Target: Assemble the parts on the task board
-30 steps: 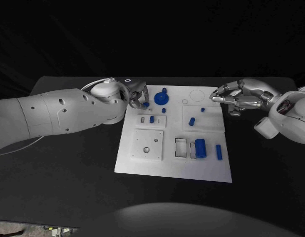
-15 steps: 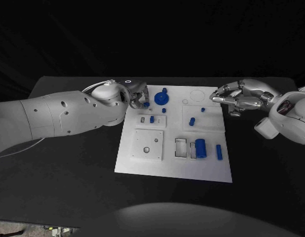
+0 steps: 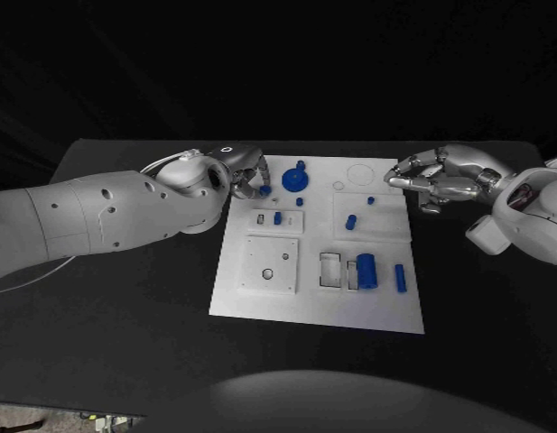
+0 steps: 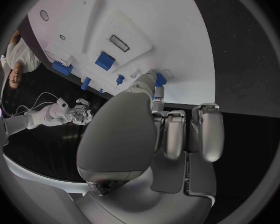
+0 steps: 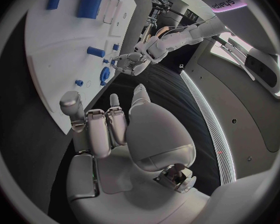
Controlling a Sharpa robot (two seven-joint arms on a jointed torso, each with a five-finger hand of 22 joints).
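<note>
The white task board [image 3: 315, 299] lies mid-table. My left hand [image 3: 243, 171] hovers at its far left corner and pinches a small blue part [image 3: 266, 190] between fingertips; the left wrist view shows that part [image 4: 160, 79] at the fingertips above the board [image 4: 177, 30]. Just beside it on the board are a round blue disc [image 3: 292, 179] and a small blue peg [image 3: 299, 202]. My right hand [image 3: 437, 179] hangs over the board's far right edge, fingers curled in, nothing in them; the right wrist view shows this hand [image 5: 105, 127] too.
Other blue parts sit on the board: a short piece [image 3: 351, 221], a thick cylinder [image 3: 366, 271] and a slim bar [image 3: 399, 278] near the right side. A raised white block with holes [image 3: 269, 263] stands at the left. Black table [image 3: 122, 307] surrounds the board.
My left forearm has swung slightly and its wrist has turned, while the hand stays at the board's far left corner. The right hand has not moved.
</note>
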